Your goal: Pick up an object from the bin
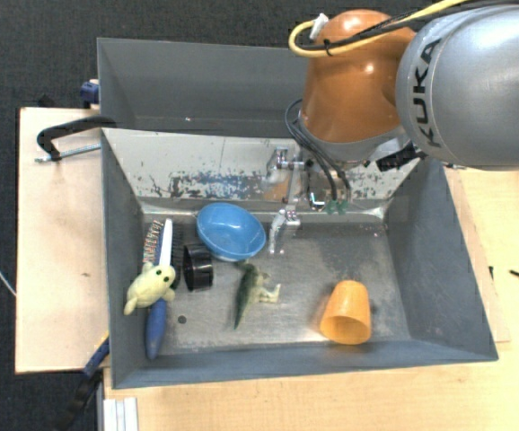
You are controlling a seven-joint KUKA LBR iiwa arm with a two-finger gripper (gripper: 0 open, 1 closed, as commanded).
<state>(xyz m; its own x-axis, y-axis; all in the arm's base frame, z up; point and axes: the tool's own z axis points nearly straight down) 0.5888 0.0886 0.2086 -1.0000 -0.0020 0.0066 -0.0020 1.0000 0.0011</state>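
Grey metal bin (421, 268): carrying a few loose things, spread mostly over the left and middle of its floor.

Arm (475, 79): reaching in from the right over the far wall, orange cover at the wrist, and hanging above the back middle of the floor.

Brush (163, 241): lying along the left wall, long axis running near to far, blue handle end pointing at the near wall.

Blue bowl (231, 230): sitting at the back, left of centre, mouth facing up.

Orange cup (346, 312): lying tipped over at the near right, well apart from everything else.

Claw (284, 225): pointing down at the back of the floor, just beside the blue bowl's right rim; open or closed cannot be told, and nothing showing in its grip. Judging by position, the bowl being the nearest thing, lying to the claw's left; being round, offering no long axis, so likely calling for a rim grip.

Pale yellow plush toy (149, 287): resting across the brush.

Green toy lizard (244, 296): lying near and slightly left of the claw, long axis running near to far.

Black cap (197, 268): sitting between plush toy and bowl.
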